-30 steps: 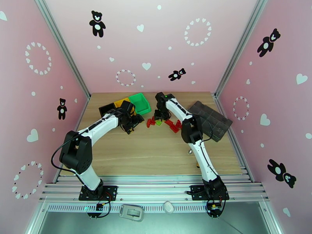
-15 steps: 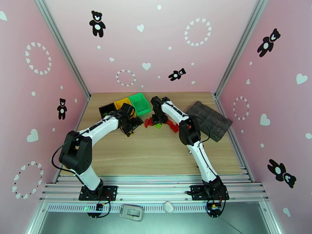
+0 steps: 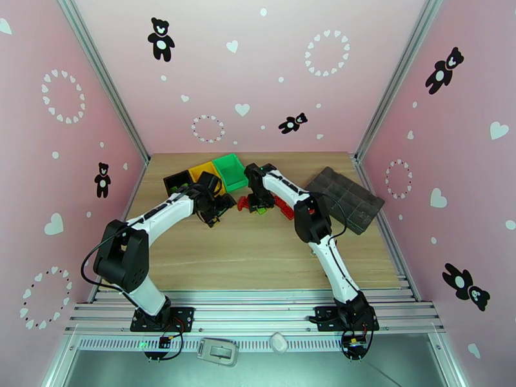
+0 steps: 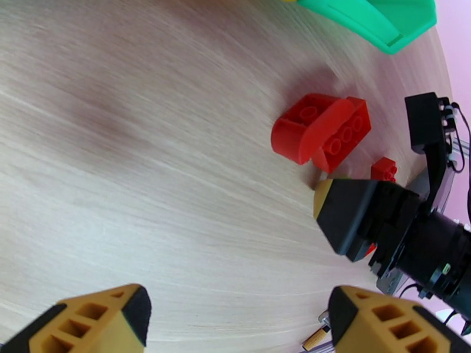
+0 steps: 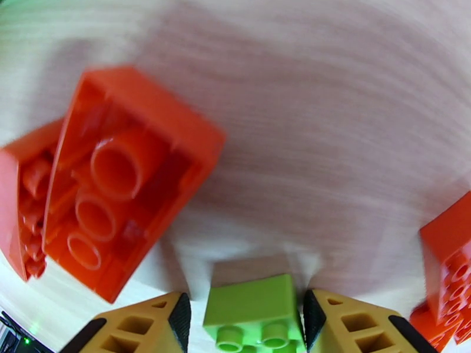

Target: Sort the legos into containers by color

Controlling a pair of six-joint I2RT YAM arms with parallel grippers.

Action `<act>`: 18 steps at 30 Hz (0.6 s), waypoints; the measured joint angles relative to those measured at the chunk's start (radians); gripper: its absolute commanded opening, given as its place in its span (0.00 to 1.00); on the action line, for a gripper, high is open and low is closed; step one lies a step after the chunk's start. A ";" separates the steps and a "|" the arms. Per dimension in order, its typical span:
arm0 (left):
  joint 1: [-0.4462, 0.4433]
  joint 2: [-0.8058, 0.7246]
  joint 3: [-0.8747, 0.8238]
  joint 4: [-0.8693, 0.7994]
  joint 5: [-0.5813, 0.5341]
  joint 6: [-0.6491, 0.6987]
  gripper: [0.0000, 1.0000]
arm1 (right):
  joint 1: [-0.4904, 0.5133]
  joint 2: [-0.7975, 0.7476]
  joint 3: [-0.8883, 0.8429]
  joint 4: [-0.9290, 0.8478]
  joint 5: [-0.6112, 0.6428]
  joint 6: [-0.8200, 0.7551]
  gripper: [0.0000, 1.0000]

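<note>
from above, the black bin (image 3: 174, 182), yellow bin (image 3: 201, 170) and green bin (image 3: 231, 169) sit in a row at the far left of the pale wood bench (image 3: 258, 259). a few glossy red bricks (image 3: 244, 202) lie just right of them. the right pincer (image 3: 260, 202) stands down among those bricks, and the left pincer (image 3: 216, 215) is near the bins. a dark grey tray (image 3: 345, 198) lies far right, with pink walls (image 3: 258, 72) of bears and hearts all round.

left wrist: the left pincer (image 4: 241, 325) gapes wide over bare bench, holding nothing. two red bricks (image 4: 321, 127) lie touching ahead.

right wrist: the right pincer (image 5: 247, 325) is still open around a light green brick (image 5: 250, 298), with a gap between the left pad and its side. an upturned red brick (image 5: 123, 183) lies beside it, hollow tubes showing.
</note>
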 measured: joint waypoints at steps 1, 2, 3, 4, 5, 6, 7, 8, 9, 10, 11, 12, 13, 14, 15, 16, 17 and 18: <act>0.000 -0.002 -0.002 0.000 0.000 0.000 0.85 | 0.004 -0.003 -0.005 0.000 0.000 -0.001 0.56; 0.002 -0.005 -0.005 0.000 0.000 0.000 0.85 | 0.008 -0.004 -0.008 0.000 0.001 0.000 0.55; 0.004 -0.007 -0.007 0.000 0.000 0.000 0.85 | 0.011 -0.005 -0.010 -0.001 0.001 0.001 0.55; 0.007 -0.011 -0.011 0.001 0.000 0.000 0.85 | 0.013 -0.006 -0.011 -0.002 0.006 0.001 0.54; 0.011 -0.016 -0.015 0.002 0.000 0.000 0.85 | 0.015 -0.006 -0.011 -0.002 0.009 0.005 0.52; 0.014 -0.020 -0.019 0.004 0.000 0.000 0.85 | 0.015 -0.006 -0.012 -0.003 0.012 0.007 0.51; 0.019 -0.026 -0.024 0.006 0.000 -0.002 0.85 | 0.016 -0.006 -0.012 -0.004 0.017 0.010 0.50; 0.024 -0.030 -0.028 0.008 0.000 -0.003 0.85 | 0.017 -0.006 -0.012 -0.004 0.020 0.014 0.49; 0.026 -0.034 -0.031 0.010 0.000 -0.004 0.85 | 0.017 -0.006 -0.013 -0.004 0.024 0.018 0.47; 0.029 -0.037 -0.035 0.012 0.000 -0.005 0.85 | 0.017 -0.006 -0.013 -0.005 0.029 0.024 0.46; 0.031 -0.041 -0.039 0.014 0.000 -0.007 0.85 | 0.017 -0.006 -0.013 -0.005 0.034 0.028 0.45; 0.033 -0.044 -0.042 0.015 0.000 -0.007 0.85 | 0.017 -0.006 -0.013 -0.006 0.037 0.030 0.44; 0.034 -0.046 -0.045 0.016 0.000 -0.007 0.85 | 0.017 -0.006 -0.013 -0.007 0.040 0.035 0.42; 0.035 -0.049 -0.050 0.016 0.000 -0.007 0.85 | 0.017 -0.006 -0.013 -0.007 0.042 0.037 0.40; 0.037 -0.051 -0.053 0.016 0.000 -0.007 0.85 | 0.017 -0.006 -0.013 -0.008 0.045 0.042 0.38; 0.038 -0.053 -0.057 0.015 0.001 -0.007 0.85 | 0.017 -0.006 -0.013 -0.009 0.049 0.047 0.37; 0.039 -0.055 -0.059 0.015 0.001 -0.007 0.85 | 0.017 -0.006 -0.013 -0.010 0.050 0.050 0.36; 0.040 -0.056 -0.061 0.016 0.001 -0.007 0.85 | 0.017 -0.006 -0.013 -0.011 0.052 0.053 0.34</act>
